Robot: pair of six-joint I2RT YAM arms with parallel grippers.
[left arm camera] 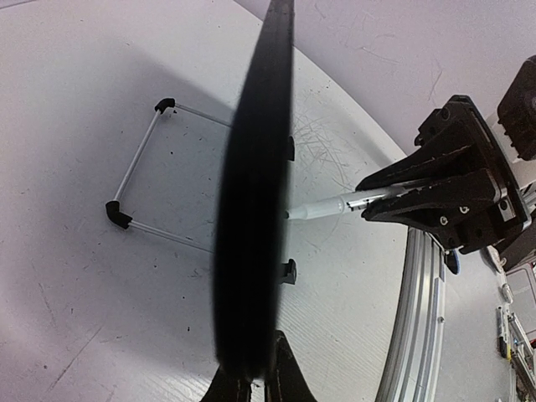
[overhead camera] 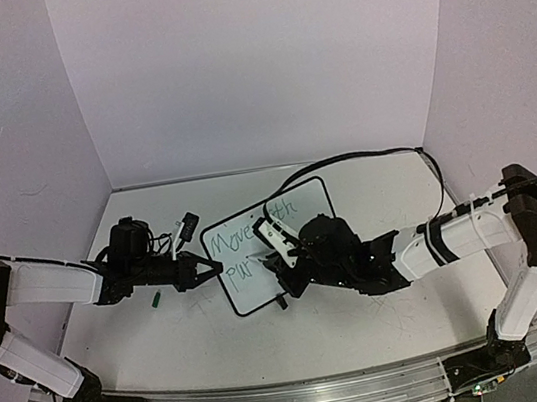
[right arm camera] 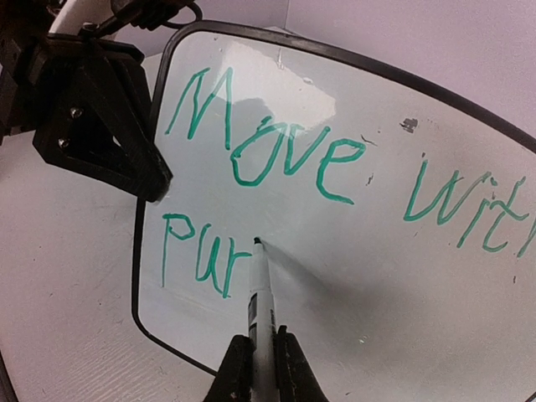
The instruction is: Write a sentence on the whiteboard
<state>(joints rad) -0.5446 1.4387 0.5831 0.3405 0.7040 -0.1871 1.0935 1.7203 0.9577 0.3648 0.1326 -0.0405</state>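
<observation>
Top external view: the board (overhead camera: 244,287) stands near the middle of the table (overhead camera: 168,342), turned a little, with its face toward the camera. The left gripper (overhead camera: 209,268) meets the board at its left edge. A small green piece (overhead camera: 156,300) lies on the table left of the board, apart from it.

In the right wrist view, the right gripper (right arm camera: 260,339) has its two fingers pressed narrow around a marker (right arm camera: 260,289). The marker points up and away, and its tip touches the white surface. Green letters (right arm camera: 260,151) are on the board. The first line reads "Move" and then "Wit", which runs out of the picture. The second line reads "Pur", and the marker tip is just to the right of the "r". In the same view the left gripper is closed on the left rim of the board, at about the height between the two lines.

In the left wrist view the board is seen from its edge, as a dark vertical band. The left fingers (left arm camera: 285,377) clamp its near edge at the bottom of the picture. Behind the board a thin wire stand (left arm camera: 138,167) with black corner pieces rests on the table. On the other side the marker touches the face of the board.
</observation>
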